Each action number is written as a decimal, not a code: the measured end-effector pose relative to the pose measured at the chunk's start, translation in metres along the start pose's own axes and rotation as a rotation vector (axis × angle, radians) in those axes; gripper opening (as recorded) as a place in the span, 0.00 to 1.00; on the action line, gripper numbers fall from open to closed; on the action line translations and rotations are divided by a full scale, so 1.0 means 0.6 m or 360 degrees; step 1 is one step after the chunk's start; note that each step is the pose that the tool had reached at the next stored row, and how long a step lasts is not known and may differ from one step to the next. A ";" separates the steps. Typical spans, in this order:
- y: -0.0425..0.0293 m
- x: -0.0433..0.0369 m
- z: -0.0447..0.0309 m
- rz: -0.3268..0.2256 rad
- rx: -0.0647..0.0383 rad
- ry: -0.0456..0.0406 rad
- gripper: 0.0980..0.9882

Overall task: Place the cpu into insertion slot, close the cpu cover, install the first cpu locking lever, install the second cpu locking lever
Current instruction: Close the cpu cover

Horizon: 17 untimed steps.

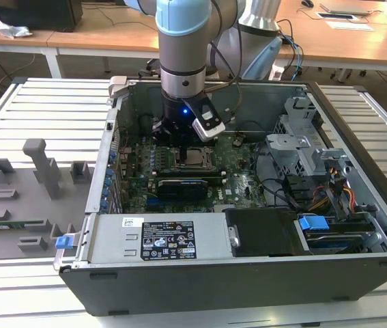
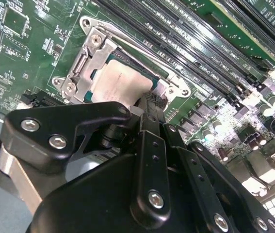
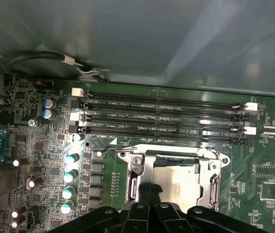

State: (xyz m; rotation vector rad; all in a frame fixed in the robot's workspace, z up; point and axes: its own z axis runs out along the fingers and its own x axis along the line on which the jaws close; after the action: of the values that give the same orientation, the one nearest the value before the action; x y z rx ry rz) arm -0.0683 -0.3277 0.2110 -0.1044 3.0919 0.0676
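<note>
The cpu (image 2: 120,82) lies flat, silvery top up, in the insertion slot (image 1: 194,158) on the green motherboard (image 1: 242,181). The cpu cover (image 2: 86,63) is folded down around it as a metal frame; in the first wrist view the cpu (image 3: 176,183) shows through the cover (image 3: 210,179). A thin wire locking lever (image 3: 176,149) runs along the socket side nearest the memory slots. My gripper (image 2: 151,103) hangs low at the socket's edge, black fingers (image 3: 144,191) shut together with nothing seen between them. In the exterior view the gripper (image 1: 179,140) sits at the left part of the socket.
The board lies inside an open computer case (image 1: 357,205). Long black memory slots (image 3: 166,116) run beside the socket. A drive cage (image 1: 295,143), loose cables (image 1: 319,191) and a power supply (image 1: 159,239) crowd the case. A grey fixture plate (image 1: 29,184) sits at the exterior view's left.
</note>
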 end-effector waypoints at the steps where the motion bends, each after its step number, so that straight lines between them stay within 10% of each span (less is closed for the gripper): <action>1: 0.000 0.000 0.000 0.0000 0.0000 0.0000 0.01; 17: 0.000 0.004 0.009 0.0000 0.0000 0.0000 0.01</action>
State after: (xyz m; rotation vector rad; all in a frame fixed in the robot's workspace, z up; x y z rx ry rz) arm -0.0703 -0.3277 0.2058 -0.1044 3.0919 0.0676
